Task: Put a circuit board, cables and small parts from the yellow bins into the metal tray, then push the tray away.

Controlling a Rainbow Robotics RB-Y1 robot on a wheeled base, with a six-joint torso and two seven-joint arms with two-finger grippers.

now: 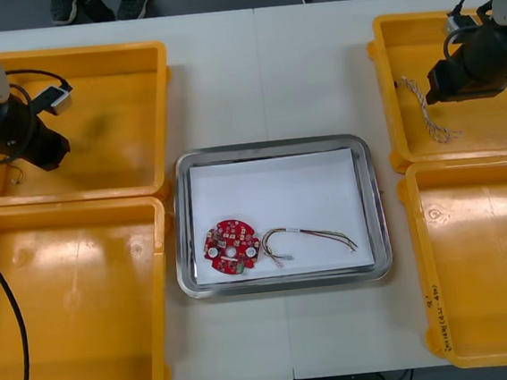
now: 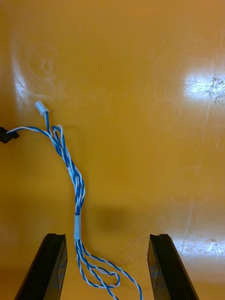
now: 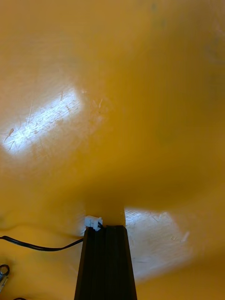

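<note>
Over the far right yellow plastic bin [image 1: 402,50], the right gripper [image 2: 107,238] holds its jaws wide open and empty astride the twisted blue and white cable [image 2: 75,183], which runs lengthwise away from them. The left gripper [image 3: 105,228] rests closed in the far left bin [image 1: 111,105].

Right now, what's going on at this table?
A two-armed robot is filling the tray from yellow bins. The tray already holds a red board and a red and yellow cable. The right gripper hangs open in the far right bin, its fingers either side of a blue and white cable on the bin floor. The left gripper, in the far left bin, is shut, with a black cable and its white plug by its fingertips.
</note>
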